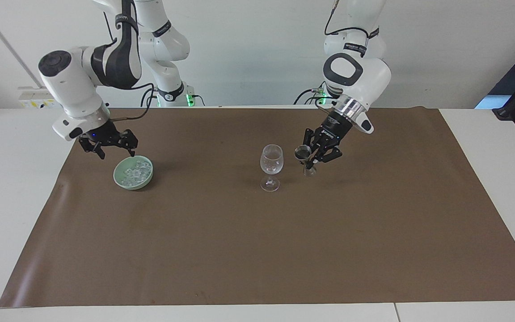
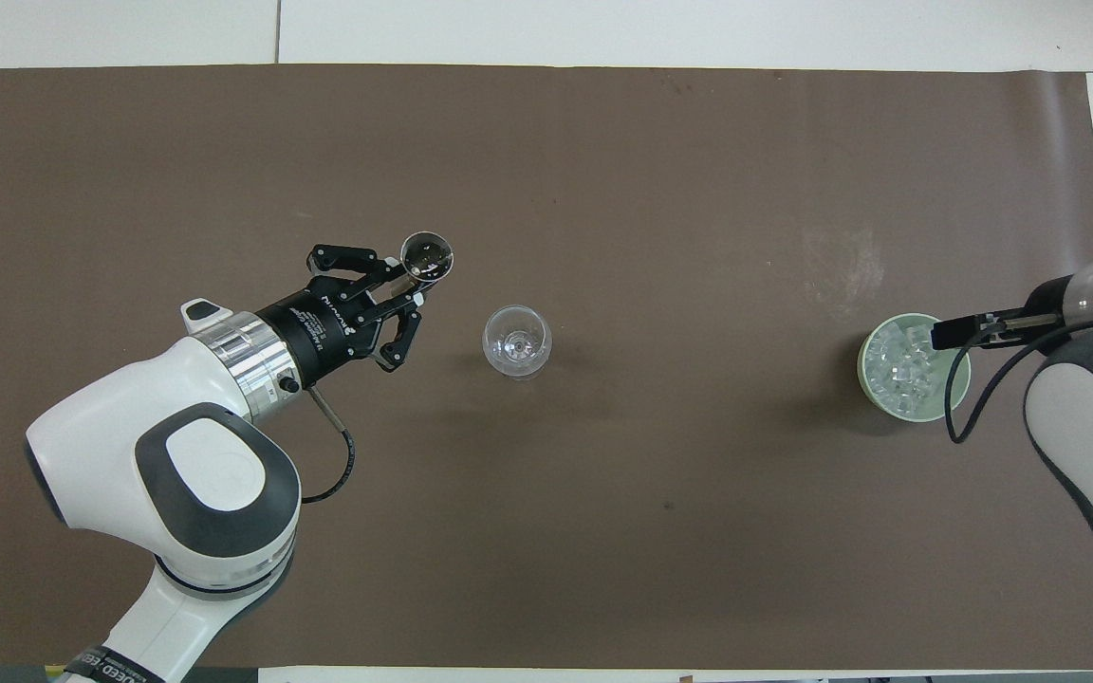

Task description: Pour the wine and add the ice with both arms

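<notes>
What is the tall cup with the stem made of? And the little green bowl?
Stemmed glass: looks like clear glass, since the brown mat shows through it. Green bowl: probably glazed ceramic, maybe plastic; smooth, pale, opaque with a soft sheen.
</notes>
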